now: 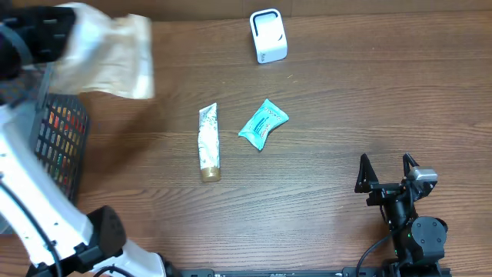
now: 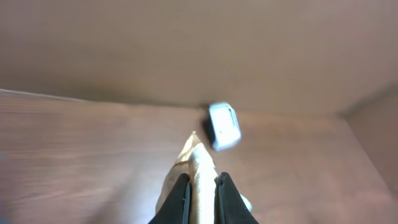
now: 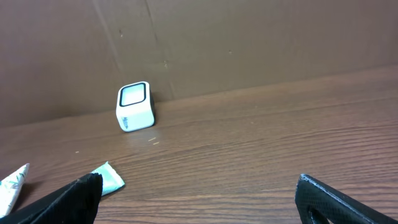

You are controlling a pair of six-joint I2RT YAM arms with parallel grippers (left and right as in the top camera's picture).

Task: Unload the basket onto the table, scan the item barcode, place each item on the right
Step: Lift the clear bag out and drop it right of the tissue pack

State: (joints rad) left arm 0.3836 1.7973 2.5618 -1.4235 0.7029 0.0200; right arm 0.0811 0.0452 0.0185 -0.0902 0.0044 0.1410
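Pinching a cream pouch (image 1: 115,58) between its fingers, the left gripper (image 2: 200,186) is pressed tight on it, no gap at all. The pouch is up off the surface (image 1: 346,92), well to the left of the scanner (image 1: 268,35), and it looks pretty blurry from overhead. From the left wrist view the pouch pokes out past the fingertips, with the scanner beyond it and a bit to the right, so the two are well apart.

The scanner is a little white box sitting upright near the back wall. In front of it, toward the robot, lie a tube (image 1: 209,142) and a teal packet (image 1: 263,124), just beside each other but not touching, with the tube on the left. A dark basket (image 1: 58,138) with colourful stuff in it sits far left of the scanner, under the left arm.

The right gripper (image 1: 385,161) is parked well in front and to the right of the scanner, spread wide with nothing in it.
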